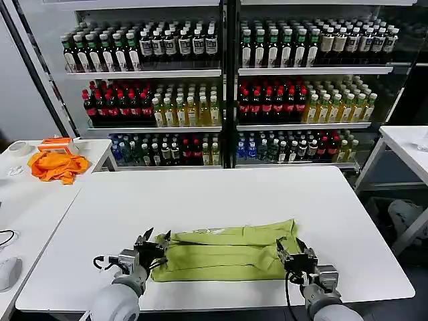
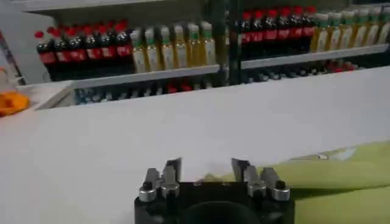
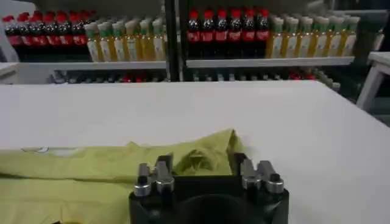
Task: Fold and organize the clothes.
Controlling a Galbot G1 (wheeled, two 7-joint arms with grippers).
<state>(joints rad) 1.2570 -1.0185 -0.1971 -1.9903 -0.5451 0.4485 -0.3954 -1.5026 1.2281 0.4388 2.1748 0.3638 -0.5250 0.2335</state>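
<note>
The T-shirt (image 1: 224, 252) is lying on the white worktop (image 1: 221, 194), close to the near edge and about in the middle between its left and right edges. It is already folded into a long band, and its long axis is running from left to right, parallel to the near edge.

The two hands are standing at the two short ends of this band. The left hand (image 1: 152, 245) is sitting at the left end, and the right hand (image 1: 292, 253) is sitting at the right end, so each arm is equally near to its own end. In the left wrist view the fingers of the left hand (image 2: 206, 172) are standing apart, with the edge of the cloth (image 2: 341, 176) lying just past them; they are holding nothing. In the right wrist view the right hand (image 3: 200, 167) is also open, and the bunched end of the T-shirt (image 3: 201, 155) is lying between and just beyond its fingers, not gripped.

I am judging that the next move is asking both hands to close on the ends together, so that the band can be folded across its long axis.
</note>
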